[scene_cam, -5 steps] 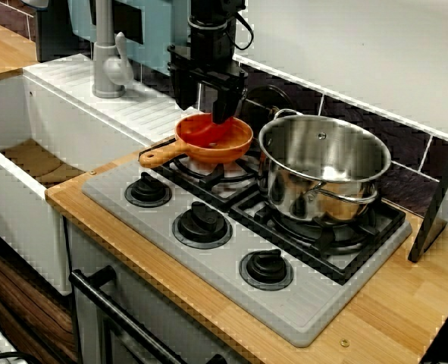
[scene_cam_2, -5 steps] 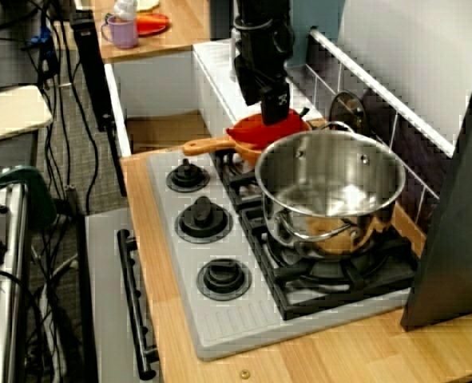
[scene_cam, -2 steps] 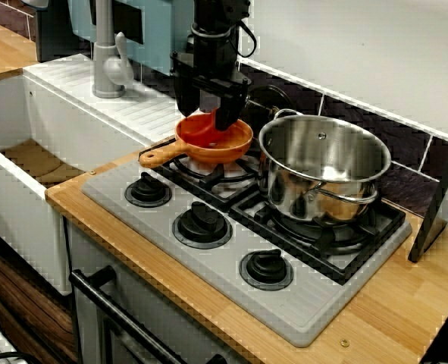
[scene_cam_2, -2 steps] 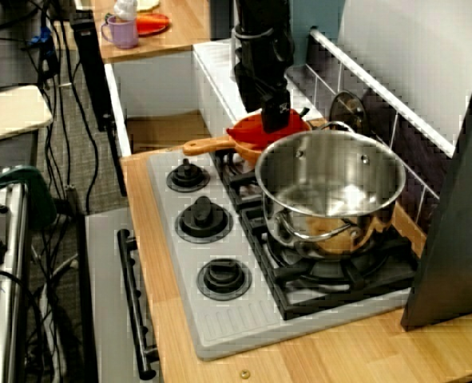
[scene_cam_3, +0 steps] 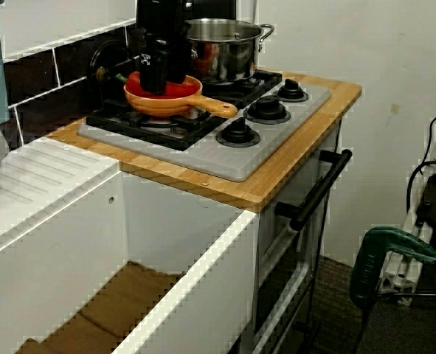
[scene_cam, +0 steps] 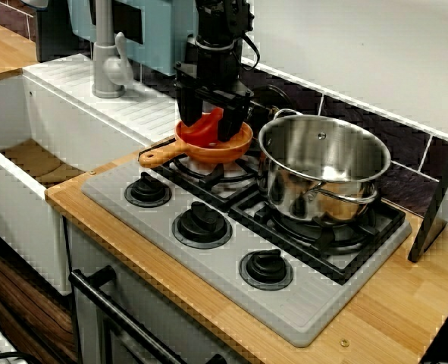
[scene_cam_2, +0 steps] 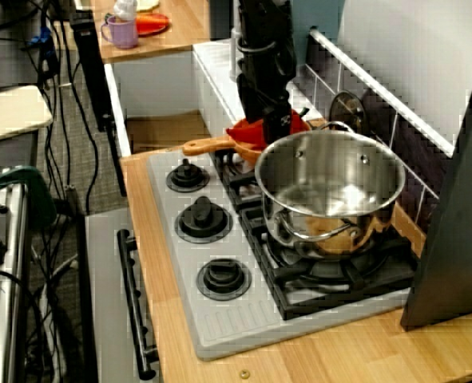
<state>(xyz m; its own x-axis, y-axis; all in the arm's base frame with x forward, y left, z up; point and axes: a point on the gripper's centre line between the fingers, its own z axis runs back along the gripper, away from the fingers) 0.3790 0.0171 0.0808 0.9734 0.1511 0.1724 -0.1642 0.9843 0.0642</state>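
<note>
Reaching straight down over the back left burner, the black claw (scene_cam: pixel 210 129) has its tips inside the orange pan (scene_cam: pixel 235 149). Its two fingers (scene_cam: pixel 186 114) stand apart on either side of a red thing (scene_cam: pixel 207 124) that lies in the pan and tilts up between them. Whether the pads press on it or only flank it cannot be told from the front view, the view from the stove's right end or the view from the sink side.

The pan sits on the grate, its wooden handle (scene_cam: pixel 159 155) pointing out toward the stove's front left corner. Just beside it, on the back right burner, stands a large steel pot (scene_cam: pixel 322 178), upright and close to the pan's rim. Three black knobs (scene_cam: pixel 148 189) line the front of the grey stove top (scene_cam: pixel 307 307), which rests on the wooden bench (scene_cam: pixel 394 311). A white sink (scene_cam: pixel 4 174) with a grey tap (scene_cam: pixel 107 64) adjoins the bench on the left.
</note>
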